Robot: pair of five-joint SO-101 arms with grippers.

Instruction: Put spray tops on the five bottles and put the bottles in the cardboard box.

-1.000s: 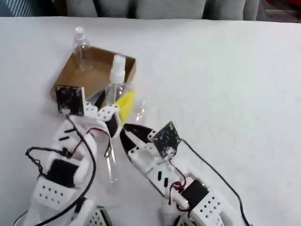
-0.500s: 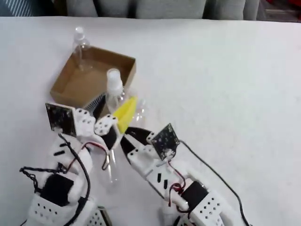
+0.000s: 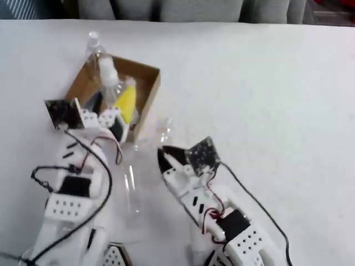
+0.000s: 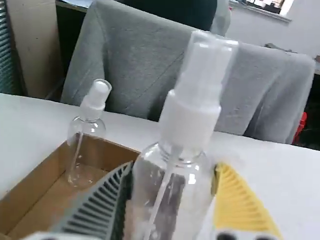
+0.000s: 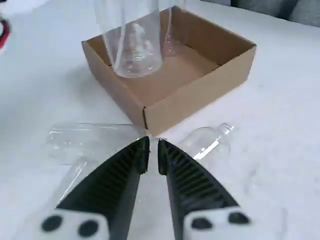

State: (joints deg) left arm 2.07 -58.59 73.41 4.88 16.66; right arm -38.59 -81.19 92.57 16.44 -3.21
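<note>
While the right gripper [image 5: 153, 150] sits low over the tabletop [image 3: 266, 83], fingers all but together and empty, the left gripper [image 3: 113, 105] has carried its capped bottle [image 4: 172, 175] from just outside the cardboard box [image 3: 148, 83] to over the inside, clamped on the body and upright. A standing bottle [image 4: 86, 145] with its top on is already in the far corner. A topless bottle [image 5: 205, 141] and a second topless bottle [image 5: 87, 140] lie beside the box. Second drop-off looks near, capping work remains.
</note>
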